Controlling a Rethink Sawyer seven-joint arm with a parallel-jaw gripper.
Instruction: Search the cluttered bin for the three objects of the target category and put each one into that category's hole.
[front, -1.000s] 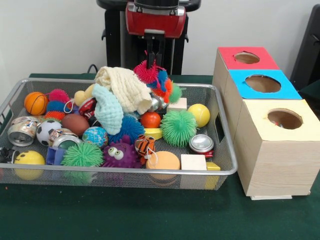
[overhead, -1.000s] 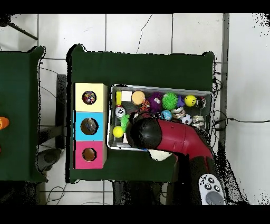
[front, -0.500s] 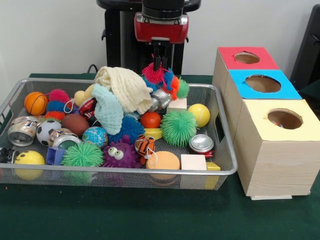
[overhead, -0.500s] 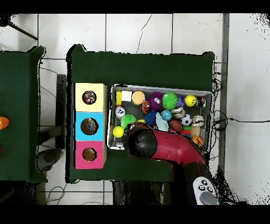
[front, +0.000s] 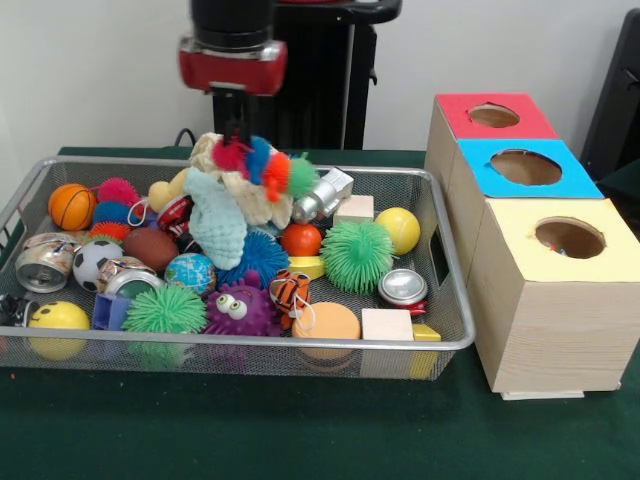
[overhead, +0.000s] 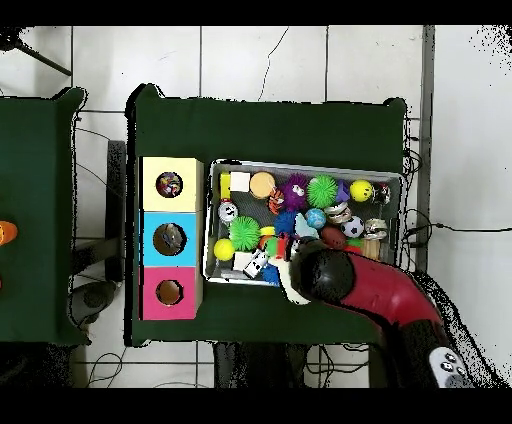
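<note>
My gripper (front: 236, 140) hangs over the back of the wire bin (front: 300, 342), left of its middle, shut on a spiky toy (front: 265, 163) with pink, blue, orange and green puffs. The toy dangles just above a cream cloth (front: 205, 152) and a pale blue cloth (front: 216, 226). To the right stand three boxes with round holes: red (front: 495, 115), blue (front: 525, 165) and yellow (front: 565, 240). In the overhead view the red arm (overhead: 335, 278) covers the gripper and the bin's (overhead: 300, 166) near edge.
The bin is packed with balls, spiky toys, cans and wooden blocks, among them a green spiky ball (front: 356, 255), a yellow ball (front: 398, 229), a silver can (front: 322, 194) and a purple spiky creature (front: 240, 310). Green cloth covers the table.
The gripper has lowered the multicoloured spiky toy and carried it leftward in the front view, from the bin's back middle to above the cloths. The silver can now shows where the toy was.
</note>
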